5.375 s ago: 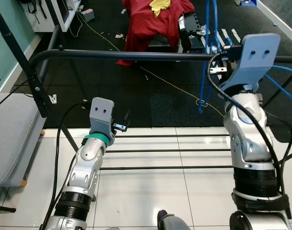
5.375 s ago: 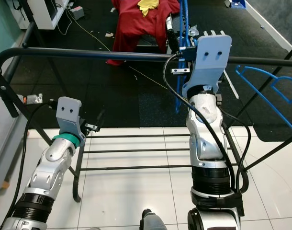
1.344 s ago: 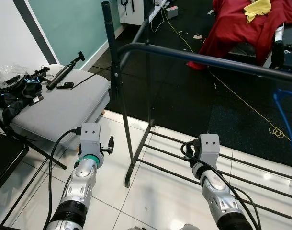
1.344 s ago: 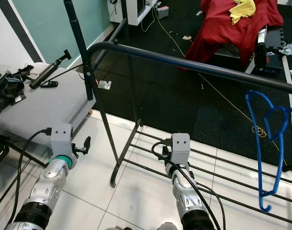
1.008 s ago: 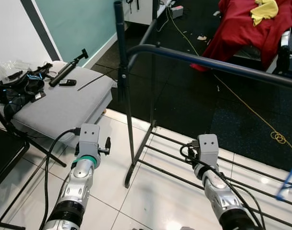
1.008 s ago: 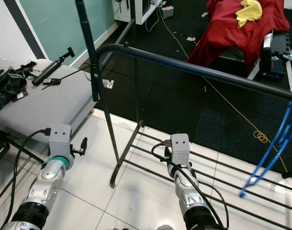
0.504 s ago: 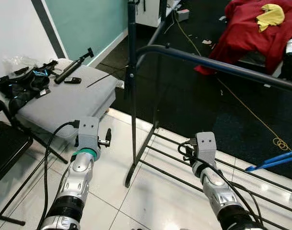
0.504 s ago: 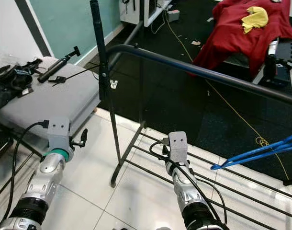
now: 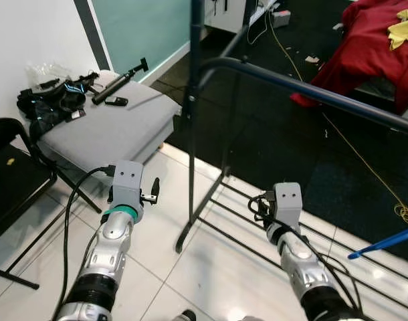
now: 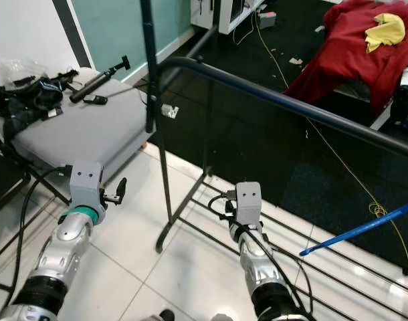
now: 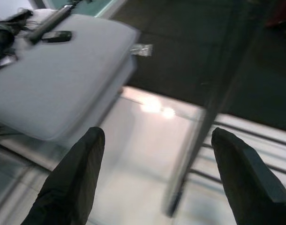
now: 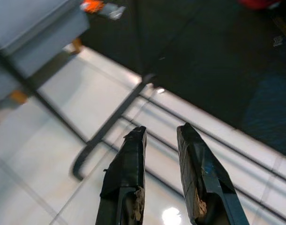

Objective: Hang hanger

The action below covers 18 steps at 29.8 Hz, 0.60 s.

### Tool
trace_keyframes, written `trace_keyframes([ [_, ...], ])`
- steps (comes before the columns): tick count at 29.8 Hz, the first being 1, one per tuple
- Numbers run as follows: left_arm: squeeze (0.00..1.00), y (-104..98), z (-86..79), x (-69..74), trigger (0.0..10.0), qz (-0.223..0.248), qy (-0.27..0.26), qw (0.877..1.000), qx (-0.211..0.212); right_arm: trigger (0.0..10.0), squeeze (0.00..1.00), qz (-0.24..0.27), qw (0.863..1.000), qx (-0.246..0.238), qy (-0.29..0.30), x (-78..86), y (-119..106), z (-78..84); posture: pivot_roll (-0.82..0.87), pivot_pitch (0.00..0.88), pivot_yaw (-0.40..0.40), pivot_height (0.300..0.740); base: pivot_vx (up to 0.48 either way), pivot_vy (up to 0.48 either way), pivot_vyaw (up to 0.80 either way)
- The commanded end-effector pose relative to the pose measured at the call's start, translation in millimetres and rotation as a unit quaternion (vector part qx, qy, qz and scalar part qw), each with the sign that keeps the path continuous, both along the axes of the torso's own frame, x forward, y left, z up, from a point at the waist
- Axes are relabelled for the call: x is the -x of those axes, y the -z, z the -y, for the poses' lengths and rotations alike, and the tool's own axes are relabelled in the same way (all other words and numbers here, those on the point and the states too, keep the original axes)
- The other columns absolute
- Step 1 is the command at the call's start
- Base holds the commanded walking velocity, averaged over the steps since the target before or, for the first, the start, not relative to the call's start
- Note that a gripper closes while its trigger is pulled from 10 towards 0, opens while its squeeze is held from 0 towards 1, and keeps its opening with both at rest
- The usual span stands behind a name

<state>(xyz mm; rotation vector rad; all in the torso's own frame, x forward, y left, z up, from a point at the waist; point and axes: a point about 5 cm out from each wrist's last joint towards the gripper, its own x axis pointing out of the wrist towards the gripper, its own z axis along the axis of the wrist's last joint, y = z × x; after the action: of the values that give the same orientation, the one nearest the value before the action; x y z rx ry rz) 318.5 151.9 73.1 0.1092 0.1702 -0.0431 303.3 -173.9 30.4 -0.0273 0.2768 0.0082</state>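
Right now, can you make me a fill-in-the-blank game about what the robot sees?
1. The cloth draped over the low furniture beyond the clothes rack is mostly ____.
2. The hanger poking in at the robot's right is coloured ____.
3. The left gripper has its fingers spread ____.
4. The cushion with a selfie stick on it is coloured ____.

Missing words: red, blue, open, grey.

Blue hanger [image 10: 361,231]; black rack rail [image 9: 304,87]; red cloth [image 10: 354,40], yellow patch; grey cushion [image 9: 110,127]; white tiles [image 9: 157,254].
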Motion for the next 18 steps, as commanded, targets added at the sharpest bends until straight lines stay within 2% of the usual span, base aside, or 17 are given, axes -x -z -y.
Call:
trace_keyframes([
  [1, 0.0, -0.9, -9.3, 1.9, 10.0, 0.001, -0.01, 1.0, -0.002, 10.0, 0.0, 0.002, 1.0, -0.009, 0.001, -0.5, -0.1, -3.5, -0.02, 0.027, 0.056, 0.74, 0.0, 0.0, 0.8],
  [11, 0.0, -4.5, -7.2, -2.0, 10.0, 0.003, -0.008, 1.0, 0.007, 10.0, 0.0, 0.005, 1.0, -0.012, -0.001, -2.3, -1.5, -6.1, -0.02, 0.016, 0.059, 0.74, 0.0, 0.0, 0.8],
  [18, 0.0, -2.0, -8.1, 2.2, 10.0, -0.004, -0.012, 1.0, 0.01, 10.0, 0.0, 0.001, 1.0, -0.01, -0.007, -0.1, 1.1, -6.0, -0.02, 0.013, 0.052, 0.74, 0.0, 0.0, 0.8],
])
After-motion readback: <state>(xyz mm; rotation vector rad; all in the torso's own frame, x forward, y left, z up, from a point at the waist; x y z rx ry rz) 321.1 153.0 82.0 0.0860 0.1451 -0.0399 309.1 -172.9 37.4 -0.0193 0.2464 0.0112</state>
